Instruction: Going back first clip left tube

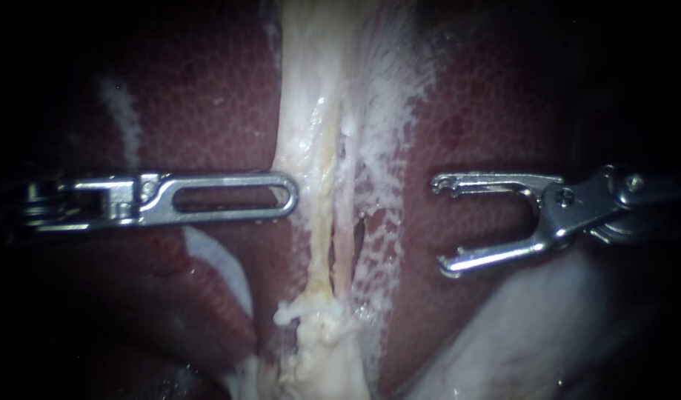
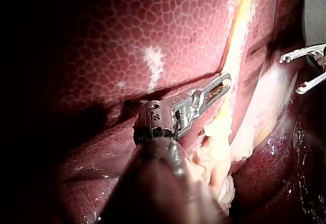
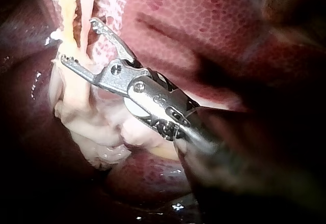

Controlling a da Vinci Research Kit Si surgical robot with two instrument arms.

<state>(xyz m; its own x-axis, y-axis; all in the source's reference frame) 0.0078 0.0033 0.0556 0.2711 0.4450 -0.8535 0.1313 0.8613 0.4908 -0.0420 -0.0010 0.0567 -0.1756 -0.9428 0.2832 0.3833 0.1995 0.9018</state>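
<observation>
Two pale tubes run side by side down the middle of the endoscope view: the yellowish left tube [image 1: 319, 222] and a thinner pink right tube [image 1: 344, 237]. A white clip sits across the lower end of the left tube. My left instrument [image 1: 290, 197] lies level, its slotted jaws shut, with the tip just beside the left tube. My right instrument [image 1: 440, 224] stands to the right of the tubes, clear of them, its forked jaws wide open and empty. In the right wrist view these open jaws [image 3: 79, 40] point at the tube [image 3: 66, 10]. In the left wrist view the shut jaws [image 2: 222, 83] rest by the tube [image 2: 239, 35].
Dark red liver [image 1: 207, 96] lies on both sides of the tubes. White fibrous web [image 1: 388, 111] covers the tissue right of them. A knot of pale fatty tissue [image 1: 318, 326] sits at the tubes' lower end, and a pale fold [image 1: 518, 333] lies under my right instrument.
</observation>
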